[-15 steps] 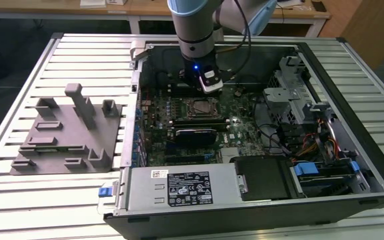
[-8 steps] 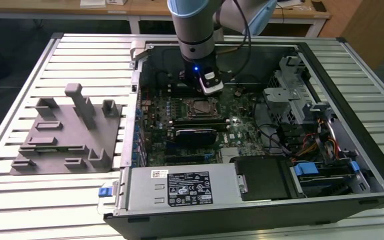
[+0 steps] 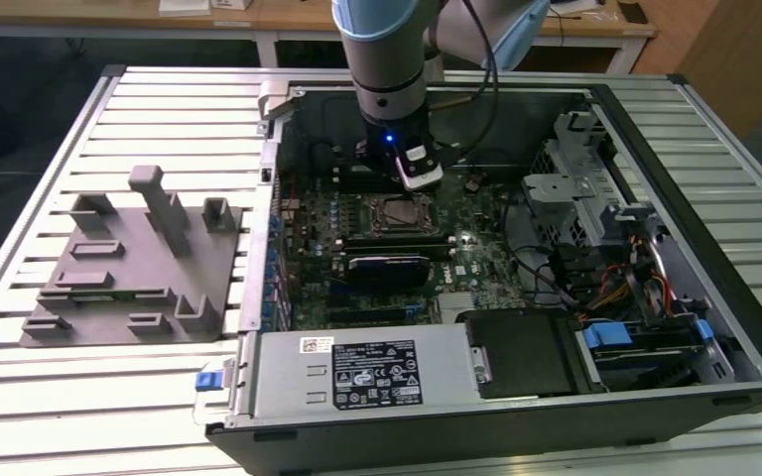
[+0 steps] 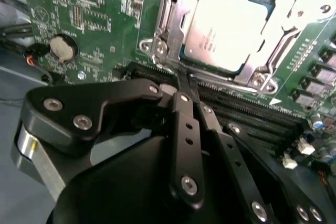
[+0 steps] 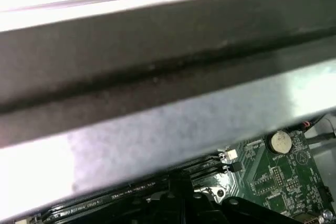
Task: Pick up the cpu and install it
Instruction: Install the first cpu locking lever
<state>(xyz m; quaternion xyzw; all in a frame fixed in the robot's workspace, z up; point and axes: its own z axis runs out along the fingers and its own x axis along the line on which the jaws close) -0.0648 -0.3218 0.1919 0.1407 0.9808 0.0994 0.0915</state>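
Slatted metal table (image 3: 37, 397) is carrying an open computer case (image 3: 698, 327), with a grey fixture (image 3: 116, 268) sitting at the exterior view's left. Arm is hanging over the motherboard (image 3: 487, 258). In the second wrist view, the gripper (image 4: 186, 77) is showing its 2 fingers pressed together, holding nothing, tips just beside the socket frame (image 4: 173, 35). Silvery cpu (image 4: 231, 27) is lying inside that frame, apparently seated. Risk, as a judgement: fingertips sitting this close are liable to snag the frame or scrape the memory slots (image 4: 247, 111) if the arm drifts sideways.
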